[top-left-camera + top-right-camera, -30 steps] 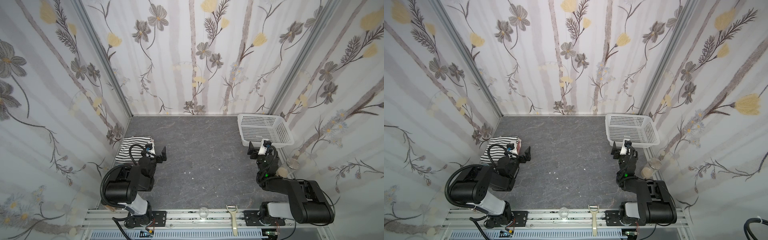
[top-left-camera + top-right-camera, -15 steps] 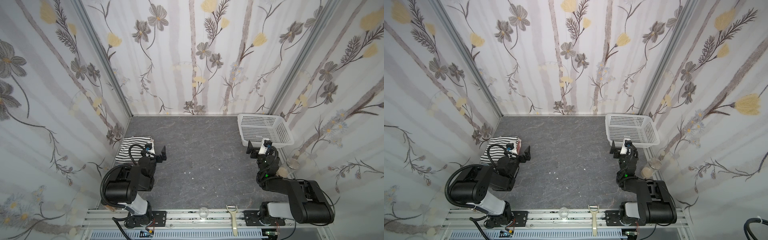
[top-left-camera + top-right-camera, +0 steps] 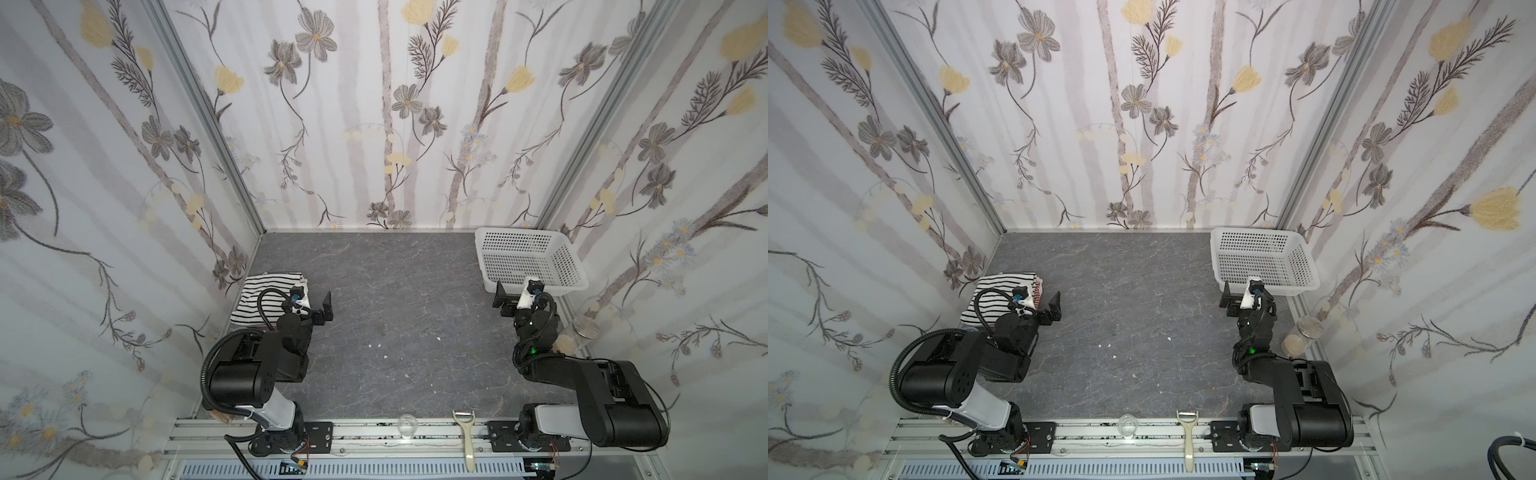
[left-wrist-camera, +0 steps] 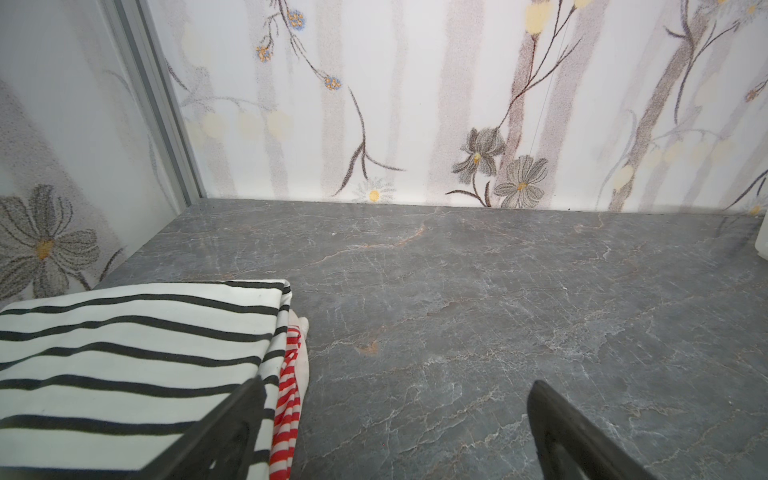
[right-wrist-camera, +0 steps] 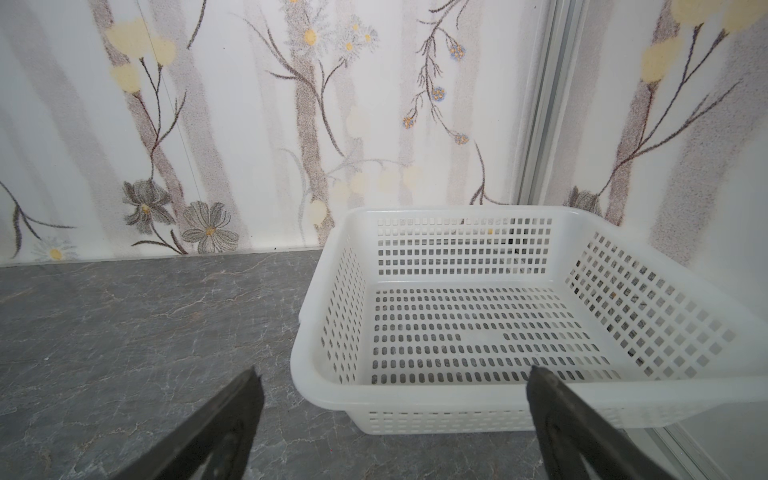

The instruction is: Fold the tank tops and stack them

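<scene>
**Two tank tops [image 3: 249, 309] stacked, well apart from one basket [image 3: 515, 245]**

Two folded tank tops are seen in one stack on the grey surface [image 3: 407, 299], across it from the single white basket. The black-striped top [image 4: 133, 332] is laid on the red-striped top [image 4: 286, 395], whose edge shows beneath. Two grippers are counted, both spread wide with nothing held. The right gripper [image 5: 395, 372] is placed just beside the basket, and the left gripper [image 4: 397, 386] well apart from it.

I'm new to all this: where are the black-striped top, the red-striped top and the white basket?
black-striped top [image 4: 124, 357], left wrist view, folded upper face.
red-striped top [image 4: 286, 432], left wrist view, edge showing under the other.
white basket [image 5: 457, 397], right wrist view, near rim.
</scene>
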You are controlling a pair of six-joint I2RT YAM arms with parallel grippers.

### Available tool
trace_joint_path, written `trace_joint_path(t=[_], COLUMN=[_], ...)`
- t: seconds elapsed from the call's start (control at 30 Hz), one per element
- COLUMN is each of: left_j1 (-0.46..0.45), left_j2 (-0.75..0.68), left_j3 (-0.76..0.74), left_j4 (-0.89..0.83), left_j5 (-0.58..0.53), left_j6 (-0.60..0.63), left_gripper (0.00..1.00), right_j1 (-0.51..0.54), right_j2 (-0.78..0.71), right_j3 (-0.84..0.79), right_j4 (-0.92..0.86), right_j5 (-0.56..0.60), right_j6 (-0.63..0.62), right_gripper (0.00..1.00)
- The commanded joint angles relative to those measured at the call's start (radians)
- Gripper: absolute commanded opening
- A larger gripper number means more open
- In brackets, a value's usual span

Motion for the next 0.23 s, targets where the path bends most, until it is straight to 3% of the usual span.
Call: trace_joint_path(t=[0.0, 0.2], left_j1=[0.000, 0.001], left_j2=[0.002, 0.001], left_j3=[0.005, 0.004], left_j4=[0.044, 0.045], left_j5=[-0.005, -0.005], left_j6=[-0.013, -0.013], left_gripper=[1.00, 1.00], right_j1=[-0.002, -0.004], right_j2=[0.006, 0.004], right_j3=[0.005, 0.002], right_j4=[0.045, 0.048], right_j5=[-0.012, -0.002], right_j6=[-0.010, -0.007], right_gripper=[1.00, 1.00])
